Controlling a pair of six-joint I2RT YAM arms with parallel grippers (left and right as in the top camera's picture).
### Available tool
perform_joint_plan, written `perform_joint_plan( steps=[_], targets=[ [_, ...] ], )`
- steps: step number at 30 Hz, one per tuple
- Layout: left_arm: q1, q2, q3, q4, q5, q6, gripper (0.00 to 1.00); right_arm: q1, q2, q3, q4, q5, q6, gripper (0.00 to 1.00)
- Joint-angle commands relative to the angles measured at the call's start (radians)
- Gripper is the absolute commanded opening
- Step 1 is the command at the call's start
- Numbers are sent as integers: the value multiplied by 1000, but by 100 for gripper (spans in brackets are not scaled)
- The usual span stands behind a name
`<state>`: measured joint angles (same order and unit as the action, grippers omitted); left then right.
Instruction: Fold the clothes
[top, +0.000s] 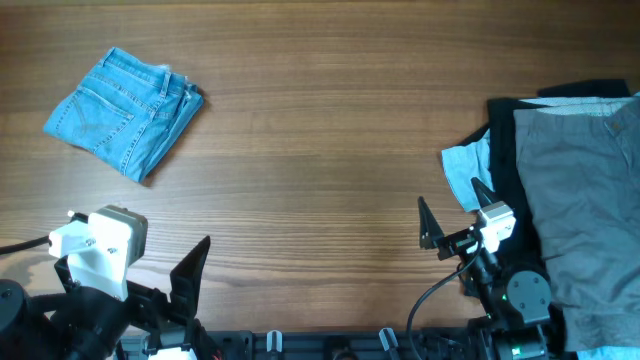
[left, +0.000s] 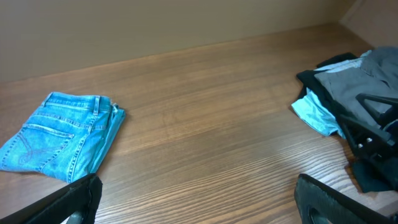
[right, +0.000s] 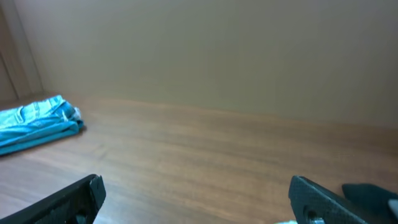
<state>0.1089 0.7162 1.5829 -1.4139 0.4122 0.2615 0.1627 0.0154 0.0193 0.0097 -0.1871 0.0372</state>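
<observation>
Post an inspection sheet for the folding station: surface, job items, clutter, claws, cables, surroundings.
Surface: wooden table, no stains or damage seen.
Job's things: jeans, folded into a compact stack at the far left, back pocket up.
Clutter: heap at the right edge, not folded: grey garment on top, black garment under it, light-blue cloth sticking out towards the centre.
Grippers: left claw open, holding nothing; right claw open, holding nothing. The left is at the near edge, clear of the clothing; the right is farther in, close to the light-blue cloth.
Cables: black cable loops by the right arm's base, off the clothes.
Surroundings: plain wall behind the table; nothing else seen.
</observation>
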Motion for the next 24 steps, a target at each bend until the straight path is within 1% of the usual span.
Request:
perform_joint_plan(
  steps=[1,18,19,22,23,24],
  targets=[
    [-7,5,-1,2,-3,19,100,-3,-13,-14,9,-13,16,100],
    [-6,-4,-1,2,-7,20,100,-3,-11,-14,8,-13,16,100],
    [-6,-19,-1,16,-16,24,100,-3,-11,-14,8,-13,16,100],
    [-6,-88,-23,66,41,14,100,-3,-11,-14,8,-13,16,100],
    [-6,-111,-53,106,50,-4,100,-3,-11,-14,8,-13,16,100],
    [-6,-142,-105,179,51,-44,100,-3,-11,-14,8,-13,16,100]
  ],
)
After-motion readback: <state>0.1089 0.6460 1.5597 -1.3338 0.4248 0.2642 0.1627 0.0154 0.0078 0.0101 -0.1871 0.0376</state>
